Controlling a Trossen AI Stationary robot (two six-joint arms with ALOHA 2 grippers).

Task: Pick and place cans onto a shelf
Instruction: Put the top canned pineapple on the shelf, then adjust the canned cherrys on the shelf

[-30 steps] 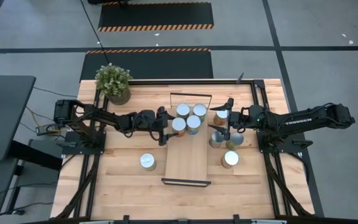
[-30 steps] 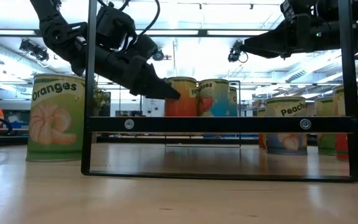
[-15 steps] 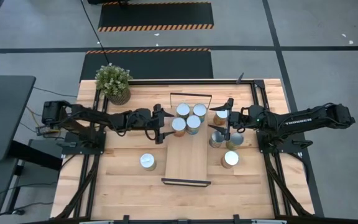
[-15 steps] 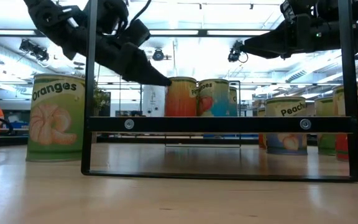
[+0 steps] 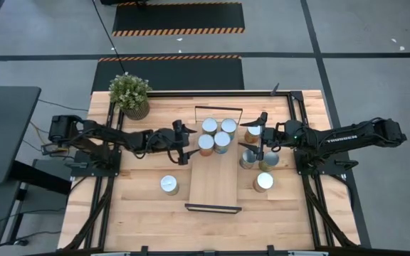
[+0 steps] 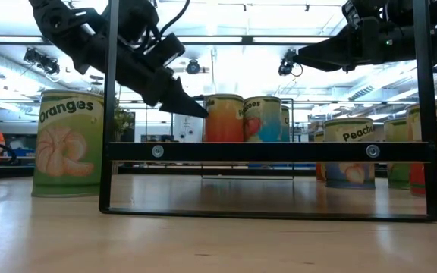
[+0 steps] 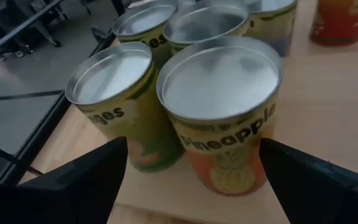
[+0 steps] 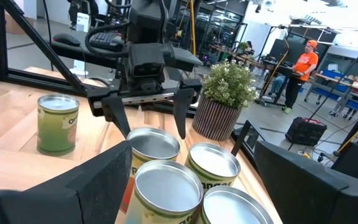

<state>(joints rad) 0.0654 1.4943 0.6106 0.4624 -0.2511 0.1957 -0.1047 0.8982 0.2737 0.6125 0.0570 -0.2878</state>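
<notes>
The left gripper [image 5: 186, 143] hangs with its fingers spread and empty, just beside the nearest of four cans [image 5: 205, 143] clustered on the shelf [image 5: 212, 186]. The right gripper [image 5: 261, 136] hovers open above the cans [image 5: 248, 158] beside the shelf. One can [image 5: 169, 184] stands alone in front of the left gripper.

Grey concrete floor [image 5: 376, 43] with black mats edged in orange-black hazard stripes [image 5: 178, 30], plus a dark desk [image 5: 2, 128] off to one side. Long ceiling lights [image 6: 226, 39] overhead, and a person in orange [image 8: 303, 65] among the workstations behind.
</notes>
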